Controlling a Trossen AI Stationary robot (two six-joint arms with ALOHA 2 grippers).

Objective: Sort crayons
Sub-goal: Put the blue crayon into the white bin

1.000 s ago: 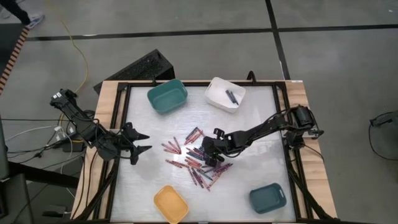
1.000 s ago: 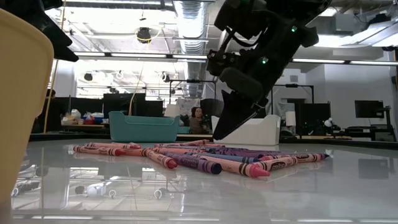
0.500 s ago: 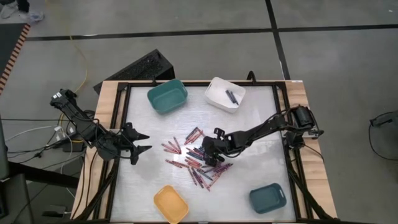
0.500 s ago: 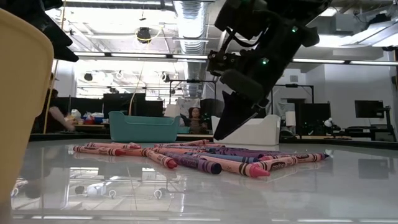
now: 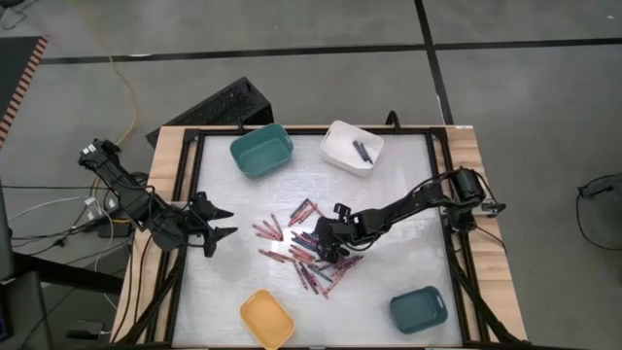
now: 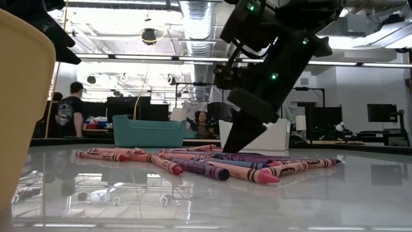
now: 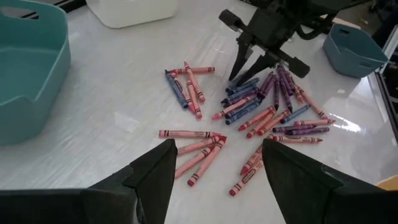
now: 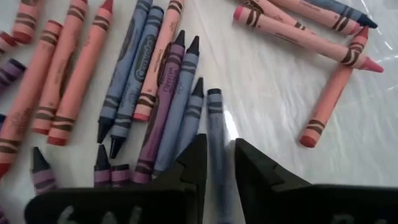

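Right pincer [image 5: 328,240] centre of the high view, down in the crayons [image 5: 309,249] spread mid-worktop [image 5: 389,282]. Left pincer [image 5: 220,222] parked centre-left, spread wide, empty. White bin [image 5: 352,147] at top with dark crayons inside, teal bins upper left and lower right, yellow bin at the bottom.

Low view: right pincer tips at centre, down at the pile.

Left wrist view: crayons fanned across centre, right pincer over them upper centre.

Right wrist view: fingers [image 8: 194,163] at bottom centre, still part open around the end of a blue crayon [image 8: 215,134]. Neighbours lying close alongside. Judgement: lift straight up, slow, to avoid dragging those. Wrappers read "Crayola".
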